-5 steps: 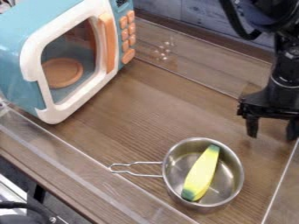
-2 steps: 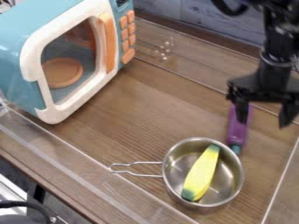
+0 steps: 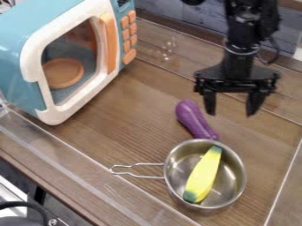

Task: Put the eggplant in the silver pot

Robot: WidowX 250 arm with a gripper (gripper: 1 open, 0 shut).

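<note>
The pincer (image 3: 236, 95) hangs wide open, holding nothing. The eggplant (image 3: 196, 120) lies just below it, near the silver pot (image 3: 204, 173). No writing can be read.

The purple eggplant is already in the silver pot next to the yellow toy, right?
Not quite. The eggplant lies on the wooden table, just outside the silver pot. Only the yellow toy is inside, as the camera view shows.
</note>
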